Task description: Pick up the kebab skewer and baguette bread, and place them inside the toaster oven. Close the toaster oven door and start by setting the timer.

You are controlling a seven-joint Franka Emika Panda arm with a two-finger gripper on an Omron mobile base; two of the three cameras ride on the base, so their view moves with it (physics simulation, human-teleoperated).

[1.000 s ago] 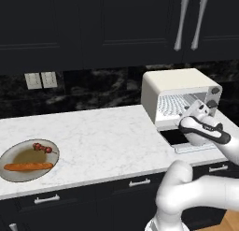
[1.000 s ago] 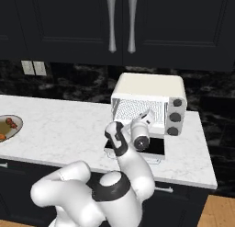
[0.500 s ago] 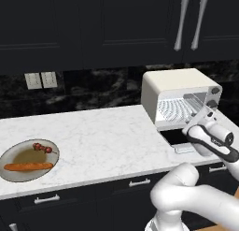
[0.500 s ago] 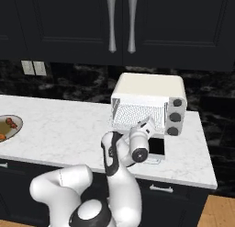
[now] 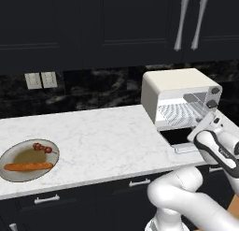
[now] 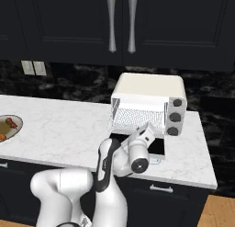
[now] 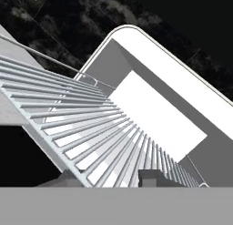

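The toaster oven stands at the right end of the counter. Its door is dropped flat and the wire rack is bare. My gripper hovers over the lowered door, just in front of the oven mouth, pointing in at the rack. Its fingertips stand apart with nothing between them. Far left on the counter, a plate carries the baguette bread and the kebab skewer.
A wide marble counter runs between plate and oven. Dark cabinets with long handles hang above the oven. Wall outlets sit on the black backsplash. Drawer fronts with small pulls run below the counter edge.
The hand has sunk a little and drawn slightly back toward the base in front of the open oven, with the arm folding lower. Plate, food and oven have stayed put.
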